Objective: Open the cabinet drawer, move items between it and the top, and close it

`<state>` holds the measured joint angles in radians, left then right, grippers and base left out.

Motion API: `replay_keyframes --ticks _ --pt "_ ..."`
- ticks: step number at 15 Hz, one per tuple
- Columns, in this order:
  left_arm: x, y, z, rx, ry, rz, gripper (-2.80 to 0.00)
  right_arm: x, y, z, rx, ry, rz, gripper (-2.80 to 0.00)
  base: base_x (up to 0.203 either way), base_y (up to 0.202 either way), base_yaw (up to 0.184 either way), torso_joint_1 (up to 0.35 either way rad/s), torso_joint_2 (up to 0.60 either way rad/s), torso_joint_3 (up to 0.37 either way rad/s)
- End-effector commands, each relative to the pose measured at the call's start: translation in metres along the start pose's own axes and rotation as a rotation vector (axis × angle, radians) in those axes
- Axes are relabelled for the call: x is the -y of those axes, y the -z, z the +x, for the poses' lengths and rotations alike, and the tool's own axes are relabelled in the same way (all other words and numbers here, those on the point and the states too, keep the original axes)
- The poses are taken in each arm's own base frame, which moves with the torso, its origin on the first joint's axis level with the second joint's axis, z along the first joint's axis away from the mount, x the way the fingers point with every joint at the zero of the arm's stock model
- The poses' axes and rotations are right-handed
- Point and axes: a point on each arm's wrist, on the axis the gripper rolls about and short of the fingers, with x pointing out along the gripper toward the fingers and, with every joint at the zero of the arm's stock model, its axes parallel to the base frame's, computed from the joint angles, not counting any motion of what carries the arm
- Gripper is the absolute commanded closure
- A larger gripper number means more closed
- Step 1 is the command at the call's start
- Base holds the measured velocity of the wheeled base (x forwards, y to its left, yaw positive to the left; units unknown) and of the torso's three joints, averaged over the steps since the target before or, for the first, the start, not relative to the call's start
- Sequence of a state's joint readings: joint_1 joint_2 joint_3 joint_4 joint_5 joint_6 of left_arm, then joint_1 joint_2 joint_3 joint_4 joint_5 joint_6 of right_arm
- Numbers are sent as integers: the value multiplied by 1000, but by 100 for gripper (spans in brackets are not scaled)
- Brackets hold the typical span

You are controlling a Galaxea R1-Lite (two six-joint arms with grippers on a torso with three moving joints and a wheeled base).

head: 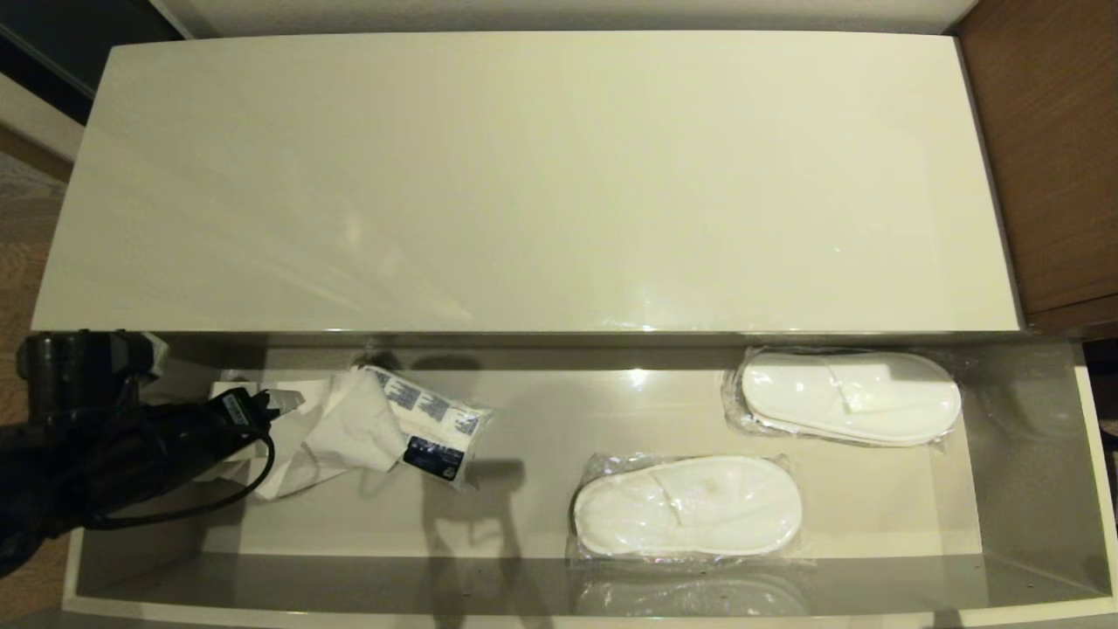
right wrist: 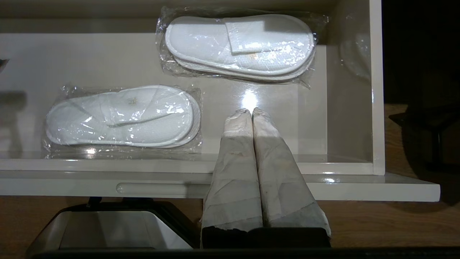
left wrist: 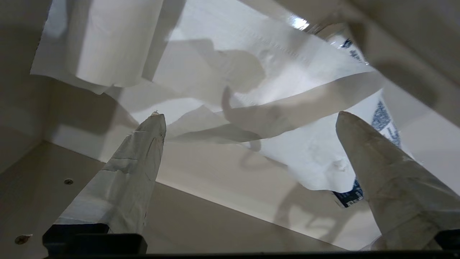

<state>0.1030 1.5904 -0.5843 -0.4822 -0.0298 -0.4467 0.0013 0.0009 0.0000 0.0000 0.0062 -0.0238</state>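
The cabinet drawer (head: 1035, 454) stands pulled out below the glossy cream top (head: 524, 175), which is bare. At the drawer's left end lies a white paper roll (head: 362, 428) with a loose tail and a blue-printed wrapper (head: 437, 419). Two wrapped white slipper pairs lie to the right, one near the back (head: 852, 397) and one near the front (head: 687, 507). My left gripper (left wrist: 249, 118) is open inside the drawer's left end, its taped fingers spread wide just short of the loose paper (left wrist: 287, 72), holding nothing. My right gripper (right wrist: 248, 111) is shut and empty, above the drawer's front edge (right wrist: 107, 165).
Brown wooden furniture (head: 1057, 157) stands against the cabinet's right side. The left arm's black body and cable (head: 96, 437) cover the drawer's left corner. A wooden floor (right wrist: 359, 223) lies before the drawer, with a dark stand (right wrist: 427, 136) to the right.
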Motion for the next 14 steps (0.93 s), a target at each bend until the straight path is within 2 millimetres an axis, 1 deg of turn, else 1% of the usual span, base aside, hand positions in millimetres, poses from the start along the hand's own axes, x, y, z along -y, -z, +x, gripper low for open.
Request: replay_keyframes --ticks 1,4,6,9,14 --pt "3 -8 -4 35 10 -2 -280 0 0 0 -2 0 -1 0 0 0 0 0 0 0" --pt "2 -8 0 28 9 -4 -280 0 0 0 -2 1 -1 0 0 0 0 0 0 0" --pt "2 -3 12 -6 0 -4 -280 0 0 0 -2 -2 -1 0 0 0 0 0 0 0" --pt "11 5 16 -37 30 -8 -280 0 0 0 -2 0 -1 0 0 0 0 0 0 0" --pt "17 -4 17 -3 42 -2 -280 0 0 0 -2 1 -1 0 0 0 0 0 0 0"
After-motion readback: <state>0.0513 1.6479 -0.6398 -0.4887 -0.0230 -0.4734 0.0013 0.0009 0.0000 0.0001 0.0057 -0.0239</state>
